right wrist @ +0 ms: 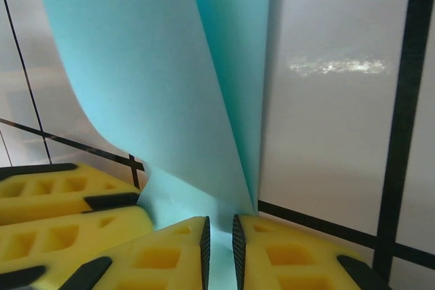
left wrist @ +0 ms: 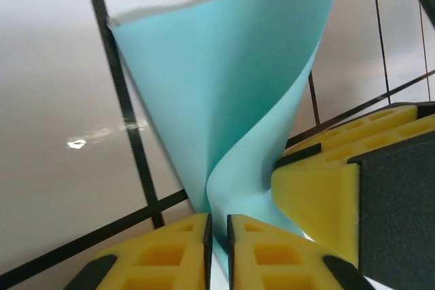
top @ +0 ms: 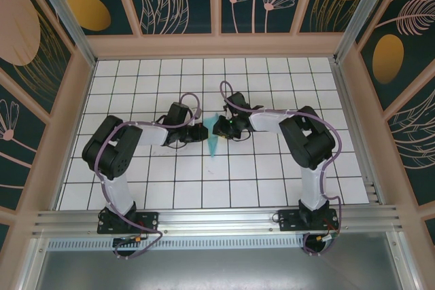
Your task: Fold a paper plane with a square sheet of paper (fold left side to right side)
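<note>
— Paper: where is it?
— Between my two arms, mid-desk, its narrow tip pointing toward my bases, one flap curling upward.
— And your jaws?
— Both my left jaws and my right jaws are slightly open at it, just beside each other, with the sheet beneath yellow fingers.

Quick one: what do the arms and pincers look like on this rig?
Left arm and right arm: white links, bulky black joint housings, black bases, a purple cable looped along each. Left pincer and right pincer: yellow fingers with rectangular cut-out pockets and black trim.
</note>
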Robot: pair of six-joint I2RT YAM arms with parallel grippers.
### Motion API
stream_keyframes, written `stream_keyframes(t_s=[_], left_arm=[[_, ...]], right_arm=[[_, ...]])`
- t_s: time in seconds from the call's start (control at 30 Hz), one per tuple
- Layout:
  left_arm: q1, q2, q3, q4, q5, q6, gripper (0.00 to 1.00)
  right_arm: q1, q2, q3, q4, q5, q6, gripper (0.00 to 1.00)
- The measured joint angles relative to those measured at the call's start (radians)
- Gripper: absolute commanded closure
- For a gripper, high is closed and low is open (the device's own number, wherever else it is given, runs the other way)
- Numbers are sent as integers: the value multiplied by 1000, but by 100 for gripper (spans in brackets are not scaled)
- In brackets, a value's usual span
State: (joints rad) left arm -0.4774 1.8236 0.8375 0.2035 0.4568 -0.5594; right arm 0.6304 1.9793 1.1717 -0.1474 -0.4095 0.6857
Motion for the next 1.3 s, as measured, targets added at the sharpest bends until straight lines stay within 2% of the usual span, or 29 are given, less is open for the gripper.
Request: stream_keyframes(t_s=[0.17,0.3,0.47,0.57,0.83,1.3], left_arm=[[1,-95,-2,-55,-50,9,75],[1,-184,-23,-64,-53,9,77],[-3,-296,-100,-48,8,-10,78],[-36,-333,-131,-26,53,-35,79],[-151,-304,-136,66,133,-98,80],[-170,-161,-134,108,117,-122,82]], right_arm=[[0,0,0,0,0,0,79],[0,0,0,0,0,0,79],[0,0,0,1,-1,0,79],[0,0,0,1,-1,0,79],[0,0,0,1,-1,0,79],[1,0,-1,1,-1,0,79]])
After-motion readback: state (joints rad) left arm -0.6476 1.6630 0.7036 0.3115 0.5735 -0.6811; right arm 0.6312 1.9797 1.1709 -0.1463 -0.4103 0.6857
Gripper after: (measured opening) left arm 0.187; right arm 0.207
